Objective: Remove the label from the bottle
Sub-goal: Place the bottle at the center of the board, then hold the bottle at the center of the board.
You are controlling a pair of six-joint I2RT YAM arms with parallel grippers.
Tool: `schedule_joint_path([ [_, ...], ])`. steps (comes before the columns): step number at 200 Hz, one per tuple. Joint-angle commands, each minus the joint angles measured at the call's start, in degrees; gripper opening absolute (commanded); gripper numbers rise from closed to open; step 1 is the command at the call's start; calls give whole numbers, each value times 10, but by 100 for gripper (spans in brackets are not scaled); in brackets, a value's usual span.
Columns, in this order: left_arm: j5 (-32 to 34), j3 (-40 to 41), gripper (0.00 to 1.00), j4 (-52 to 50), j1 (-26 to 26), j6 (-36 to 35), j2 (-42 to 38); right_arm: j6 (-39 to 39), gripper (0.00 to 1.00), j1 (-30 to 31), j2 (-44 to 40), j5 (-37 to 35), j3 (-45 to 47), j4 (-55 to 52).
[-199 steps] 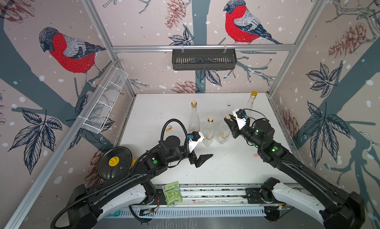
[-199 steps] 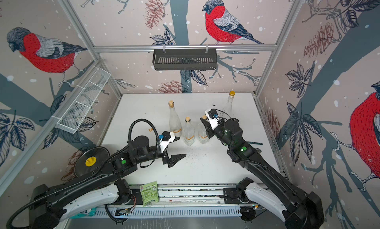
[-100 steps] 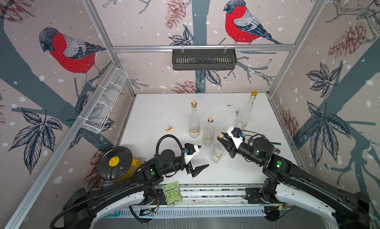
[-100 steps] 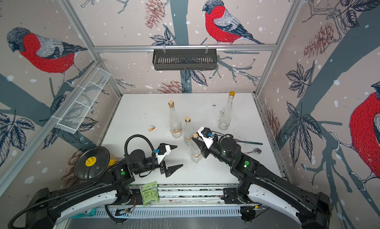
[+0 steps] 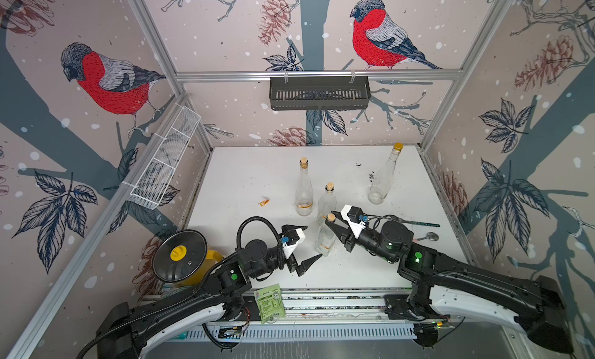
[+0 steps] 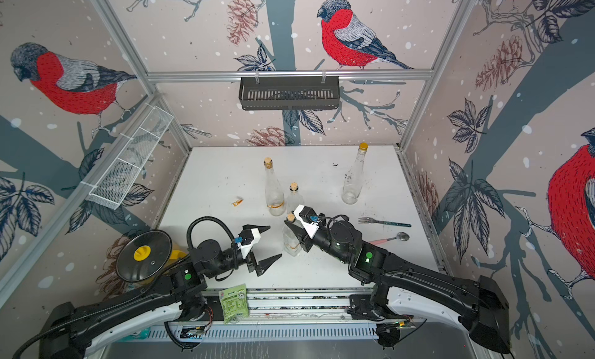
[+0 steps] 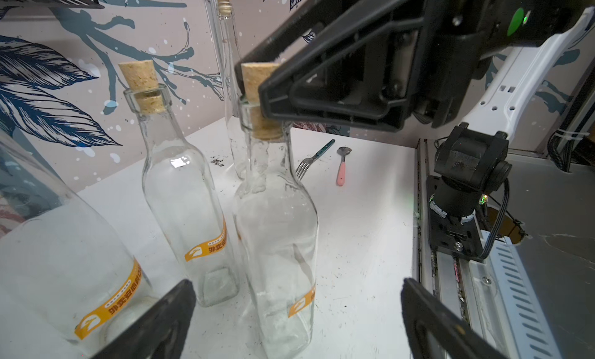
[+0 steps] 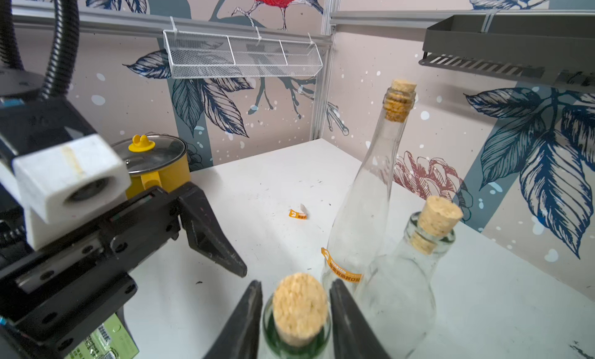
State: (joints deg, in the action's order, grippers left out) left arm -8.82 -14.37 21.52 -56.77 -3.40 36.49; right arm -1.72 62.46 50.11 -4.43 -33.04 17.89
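Observation:
A small clear corked bottle (image 5: 325, 241) stands near the table's front, with an orange label (image 7: 301, 304) low on its side. My right gripper (image 8: 296, 283) reaches its neck from the right. Its jaws flank the cork (image 8: 299, 306) with a thin gap on each side, so it is slightly open. My left gripper (image 5: 310, 243) is wide open just left of the bottle at body height, touching nothing. In the left wrist view the bottle (image 7: 277, 228) stands between and beyond the fingers (image 7: 167, 318).
Behind stand a tall corked bottle (image 5: 304, 193) and a shorter corked one (image 5: 326, 199), both with orange labels, and a yellow-capped bottle (image 5: 383, 177). A torn label scrap (image 5: 264, 202) lies left. Fork (image 5: 418, 223) and spoon (image 5: 426, 236) lie right; a lidded yellow pot (image 5: 180, 259) front left.
My right gripper brought the small bottle from the row to the front of the table, and its jaws have loosened from the neck. My left gripper drew back toward the front and stayed open.

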Motion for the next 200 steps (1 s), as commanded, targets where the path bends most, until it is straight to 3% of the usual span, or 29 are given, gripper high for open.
schedule_joint_path([
  [1, 5, 0, 99, 27, -1, -9, 0, -4, 54, -1, -2, 11, -10, 10],
  [14, 6, 4, 99, 28, -1, -9, -3, -10, 64, -3, -8, 29, -9, 1],
  [42, 1, 14, 99, 35, -2, -8, -7, -3, 73, -37, -9, 101, -10, -14],
  [93, 7, 37, 98, 27, -2, -2, -24, -21, 74, -93, 36, 232, -16, -18],
  [124, 8, 44, 98, 16, -2, 7, -48, -39, 73, -93, 67, 259, -19, -6],
  [146, 5, 51, 97, 18, -1, 8, -57, -43, 68, -97, 94, 255, -18, 21],
  [166, 4, 50, 95, 17, -2, 9, -49, -43, 52, -98, 113, 253, -21, 33],
  [200, -2, 47, 94, 26, -2, 8, -19, -41, 37, -93, 114, 242, -16, 35],
])
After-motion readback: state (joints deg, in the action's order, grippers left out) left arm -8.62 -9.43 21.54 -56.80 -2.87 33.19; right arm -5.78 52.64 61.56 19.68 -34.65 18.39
